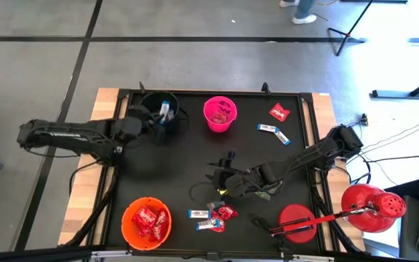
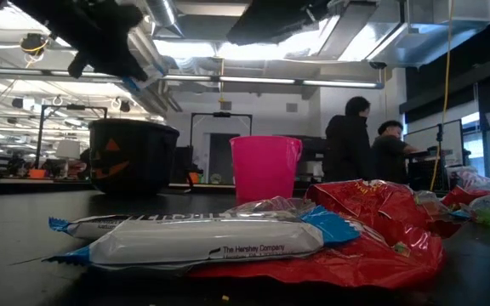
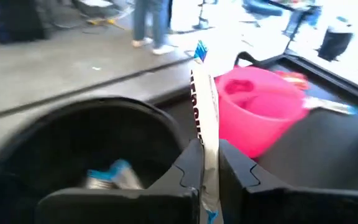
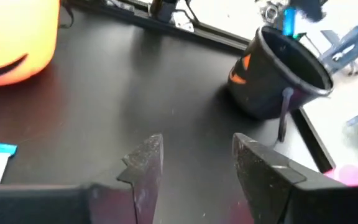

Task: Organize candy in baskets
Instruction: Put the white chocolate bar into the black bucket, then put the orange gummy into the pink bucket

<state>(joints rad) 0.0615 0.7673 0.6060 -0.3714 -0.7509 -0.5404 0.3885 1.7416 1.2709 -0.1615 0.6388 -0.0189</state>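
My left gripper [image 1: 164, 114] is shut on a blue-and-white candy bar [image 3: 204, 106] over the black basket [image 1: 157, 115], which has another blue-and-white bar [image 3: 112, 175] inside. The pink basket [image 1: 220, 114] stands to its right. The orange basket [image 1: 146, 222], at the near left, holds red packets. My right gripper [image 4: 194, 163] hangs open over the middle of the table, with nothing between its fingers. Loose candy lies near it: blue-and-white bars [image 1: 198, 214] and red packets [image 1: 225, 212]. More candy lies at the far right [image 1: 279, 111]. My left gripper pinches the blue-and-white bar's lower part [image 3: 207, 163] between its two fingers. The bar stands on edge and sticks out well past the fingertips, its blue end [image 3: 199, 51] free. It is lifted clear, above the black basket's opening.
A large red domed object [image 1: 373, 207] and a red disc [image 1: 297, 222] sit at the table's near right corner. People stand in the room beyond the table [image 2: 351, 140]. Bare black tabletop [image 1: 173, 164] lies between the baskets.
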